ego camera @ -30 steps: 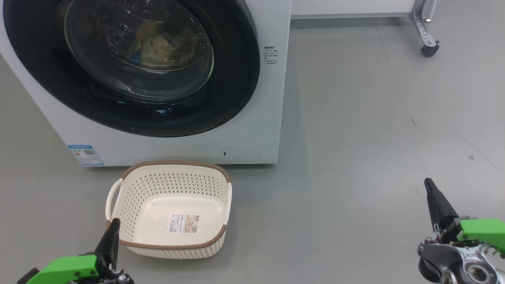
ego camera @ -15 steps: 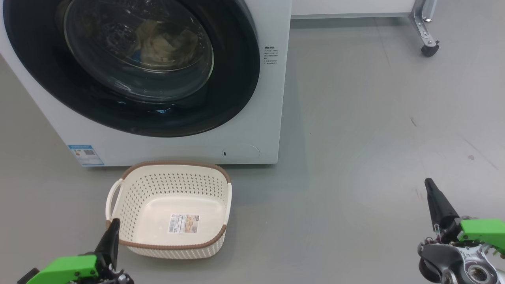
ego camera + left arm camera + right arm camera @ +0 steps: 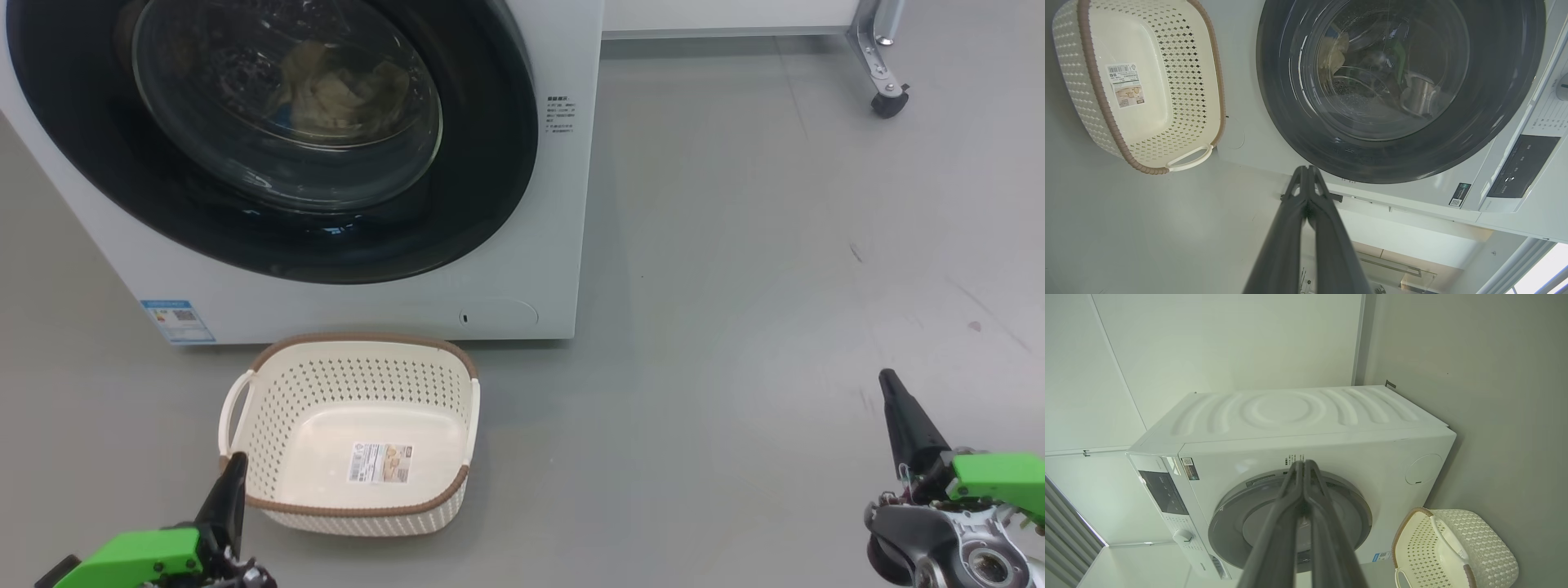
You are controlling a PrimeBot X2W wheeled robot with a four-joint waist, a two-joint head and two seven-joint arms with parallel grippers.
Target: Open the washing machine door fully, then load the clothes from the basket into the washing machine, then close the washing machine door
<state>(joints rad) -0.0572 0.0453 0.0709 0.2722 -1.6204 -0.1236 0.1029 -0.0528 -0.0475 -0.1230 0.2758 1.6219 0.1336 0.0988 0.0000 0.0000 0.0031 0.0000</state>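
One white washing machine stands with its single round washing machine door shut, the clothes a pale heap behind the glass, too bunched to count. One basket sits on the grey floor just before the machine's lower front, a single label on its bare bottom. Two grippers hang low, the left gripper at the basket's near corner and the right gripper well apart to the right, each with its two fingers pressed together on nothing.

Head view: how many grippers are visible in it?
2. The left gripper is at the lower left, its tip by the near left corner of the basket. The right gripper is at the lower right, over the grey floor. Both are shut.
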